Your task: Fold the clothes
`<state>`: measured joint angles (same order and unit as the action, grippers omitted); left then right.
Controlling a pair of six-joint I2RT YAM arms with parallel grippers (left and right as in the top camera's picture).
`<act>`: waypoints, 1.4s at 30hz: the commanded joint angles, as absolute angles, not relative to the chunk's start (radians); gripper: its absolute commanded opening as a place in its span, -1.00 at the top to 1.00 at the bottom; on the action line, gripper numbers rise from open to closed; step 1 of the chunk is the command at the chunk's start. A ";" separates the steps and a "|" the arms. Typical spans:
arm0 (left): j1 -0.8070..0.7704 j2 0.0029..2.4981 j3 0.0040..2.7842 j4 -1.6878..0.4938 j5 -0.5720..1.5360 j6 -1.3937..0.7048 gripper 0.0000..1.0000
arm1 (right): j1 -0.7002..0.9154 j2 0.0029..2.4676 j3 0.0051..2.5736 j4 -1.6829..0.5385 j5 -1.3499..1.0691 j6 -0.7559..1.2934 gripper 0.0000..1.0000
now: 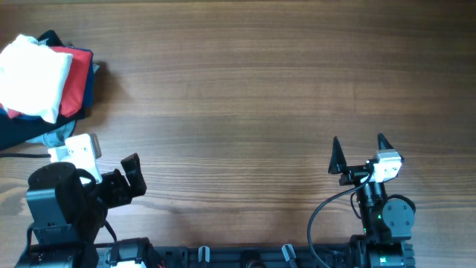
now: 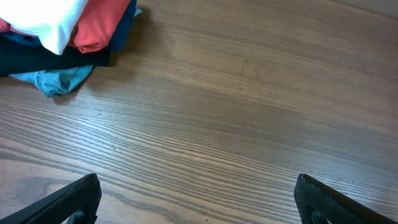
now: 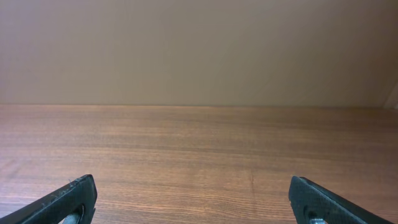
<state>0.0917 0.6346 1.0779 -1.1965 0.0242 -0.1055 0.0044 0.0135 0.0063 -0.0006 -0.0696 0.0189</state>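
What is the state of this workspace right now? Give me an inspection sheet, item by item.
Surface: wooden table, grain running left to right, no marks seen.
Job's things: pile of clothes at the far left edge; white garment on top, red garment under it, dark blue garment below, light blue piece poking out at the near side. None is spread out.
Clutter: nothing seen.
Grippers: left gripper open, empty, apart from the pile; right gripper open, empty, over bare wood.
Cables: black cable looping beside the right arm.
Surroundings: plain beige wall beyond the table.
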 commanded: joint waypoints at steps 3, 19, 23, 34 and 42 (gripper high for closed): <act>0.118 0.564 1.061 -1.245 0.053 -0.086 -0.99 | 0.008 0.005 0.006 0.003 -0.075 0.032 -0.99; 0.148 0.003 0.167 -0.255 0.102 -0.086 -1.00 | 0.008 0.005 0.006 0.003 -0.075 0.033 -0.99; 0.141 0.003 0.004 0.051 0.101 -0.086 -1.00 | 0.008 0.005 0.006 0.003 -0.075 0.033 -1.00; 0.085 0.003 0.006 -0.071 0.081 -0.083 -1.00 | 0.008 0.005 0.006 0.003 -0.075 0.033 -0.99; 0.085 0.003 0.006 -0.072 0.081 -0.083 -1.00 | 0.008 0.005 0.006 0.003 -0.075 0.033 -0.99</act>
